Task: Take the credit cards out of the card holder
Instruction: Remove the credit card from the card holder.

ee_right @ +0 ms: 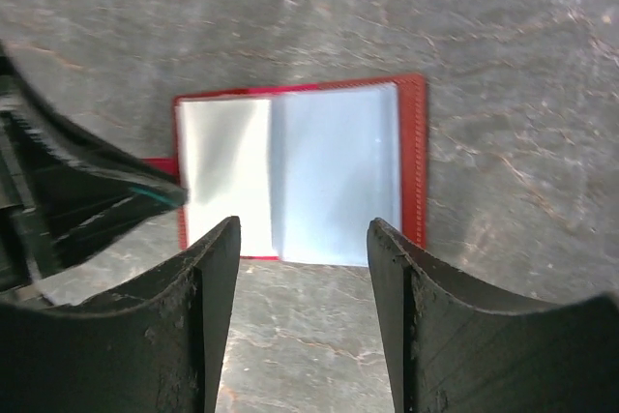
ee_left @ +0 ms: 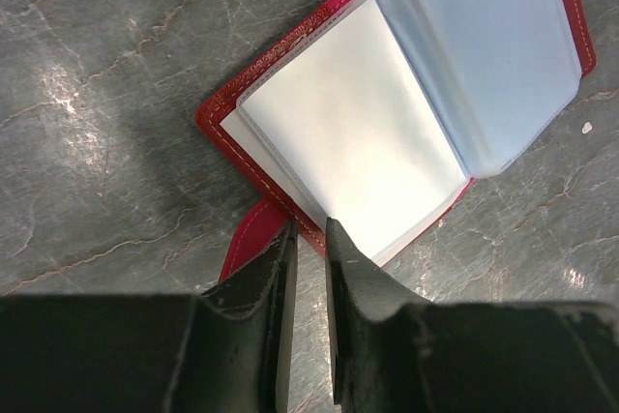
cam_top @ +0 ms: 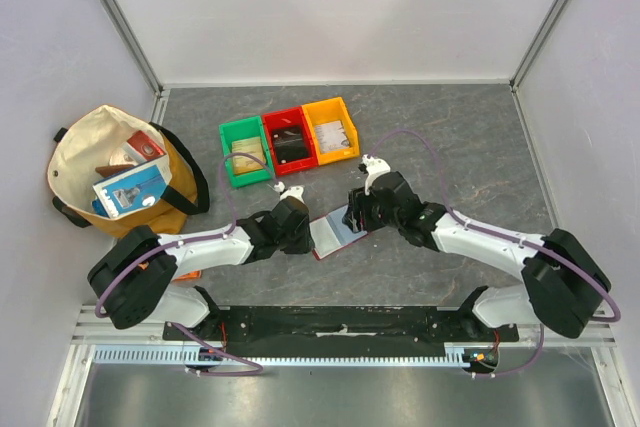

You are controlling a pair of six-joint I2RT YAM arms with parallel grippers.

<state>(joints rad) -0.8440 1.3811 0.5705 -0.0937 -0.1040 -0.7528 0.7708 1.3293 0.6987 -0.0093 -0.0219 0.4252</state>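
Note:
The card holder (cam_top: 336, 231) lies open and flat on the table between the two arms, with a red cover and pale clear sleeves (ee_left: 484, 55). I cannot make out any credit cards in the sleeves. My left gripper (ee_left: 309, 229) stands with its tips on the holder's red edge near the strap, jaws only a narrow gap apart, and table shows through the gap. My right gripper (ee_right: 303, 229) hovers open over the holder's (ee_right: 329, 171) near edge with nothing between its fingers. The left gripper's (ee_right: 87, 181) dark fingers also show in the right wrist view.
Green (cam_top: 245, 152), red (cam_top: 290, 140) and yellow (cam_top: 332, 129) bins stand in a row behind the holder, each with something flat inside. A cloth bag (cam_top: 120, 182) full of items sits at the far left. Walls close in the table on three sides.

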